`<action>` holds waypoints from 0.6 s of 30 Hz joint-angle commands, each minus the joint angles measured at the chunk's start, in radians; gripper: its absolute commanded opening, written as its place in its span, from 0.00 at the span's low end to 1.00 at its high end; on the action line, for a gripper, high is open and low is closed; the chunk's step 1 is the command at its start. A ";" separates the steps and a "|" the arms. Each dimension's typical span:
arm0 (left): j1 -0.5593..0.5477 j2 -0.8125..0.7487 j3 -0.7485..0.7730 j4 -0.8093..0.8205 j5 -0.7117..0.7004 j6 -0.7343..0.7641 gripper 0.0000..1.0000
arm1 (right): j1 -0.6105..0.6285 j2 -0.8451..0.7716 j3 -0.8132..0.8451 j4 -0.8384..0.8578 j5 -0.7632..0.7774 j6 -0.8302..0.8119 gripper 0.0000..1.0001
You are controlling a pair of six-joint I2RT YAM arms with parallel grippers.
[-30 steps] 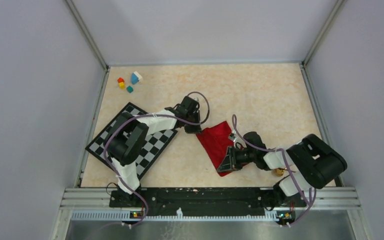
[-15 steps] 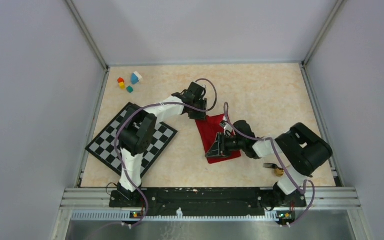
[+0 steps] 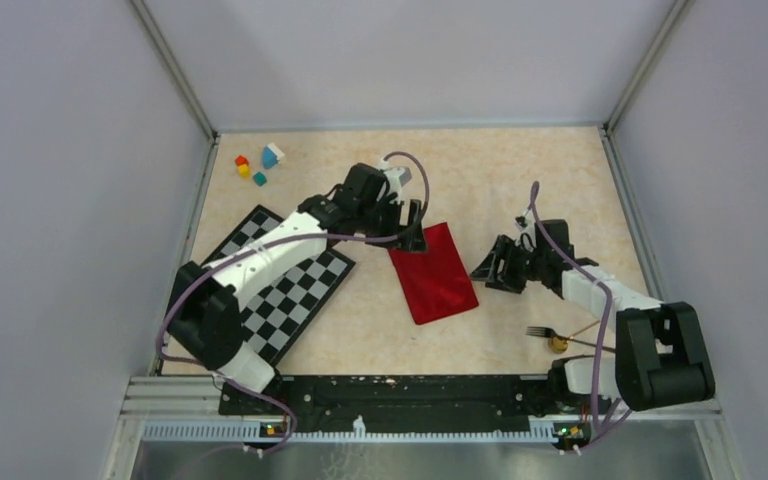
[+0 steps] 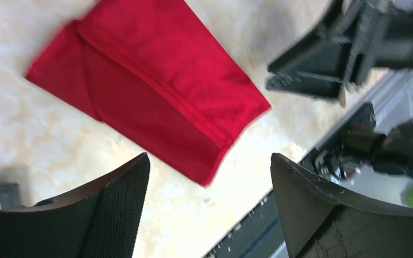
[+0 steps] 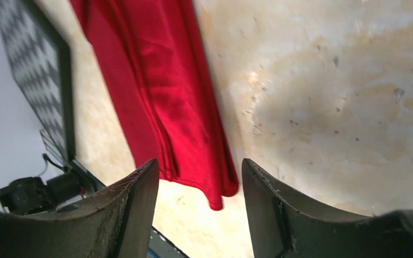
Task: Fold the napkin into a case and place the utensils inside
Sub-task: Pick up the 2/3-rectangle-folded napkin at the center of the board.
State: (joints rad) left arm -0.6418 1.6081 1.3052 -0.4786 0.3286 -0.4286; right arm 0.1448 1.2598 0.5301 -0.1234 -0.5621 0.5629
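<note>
The red napkin [image 3: 433, 271] lies flat mid-table, folded into a narrow oblong case with a stitched flap edge along its length [image 4: 156, 97]. My left gripper [image 3: 413, 237] hovers at its far left corner, open and empty; in the left wrist view [image 4: 208, 157] the cloth's near corner lies below the jaws. My right gripper [image 3: 490, 267] stands open to the right of the cloth, apart from it, with the cloth's end [image 5: 161, 91] in front of its jaws [image 5: 199, 161]. The dark fork [image 3: 543, 331] and gold-bowled spoon [image 3: 559, 344] lie at the near right, beside the right arm.
A black-and-white checkered mat [image 3: 290, 290] lies left of the napkin, under the left arm. Small coloured blocks [image 3: 258, 165] sit at the far left corner. The metal rail [image 3: 410, 395] runs along the near edge. Side walls enclose the table.
Both grippers opened and let go of the napkin, which now lies flat. The right arm drew back to the right, off the cloth. The left gripper rose above the cloth's far corner.
</note>
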 commanded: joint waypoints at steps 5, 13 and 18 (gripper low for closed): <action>-0.133 -0.187 -0.192 -0.038 -0.038 -0.067 0.92 | 0.023 0.111 -0.072 0.013 0.035 -0.064 0.39; -0.314 -0.169 -0.246 0.069 -0.198 -0.188 0.92 | 0.153 -0.106 -0.172 0.063 0.003 0.152 0.27; -0.468 0.053 -0.072 0.016 -0.375 -0.211 0.91 | 0.047 -0.284 -0.124 -0.193 0.264 0.131 0.74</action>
State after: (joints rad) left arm -1.0130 1.5059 1.0931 -0.4641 0.1295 -0.5991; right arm 0.2756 1.0725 0.3504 -0.1585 -0.4923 0.6807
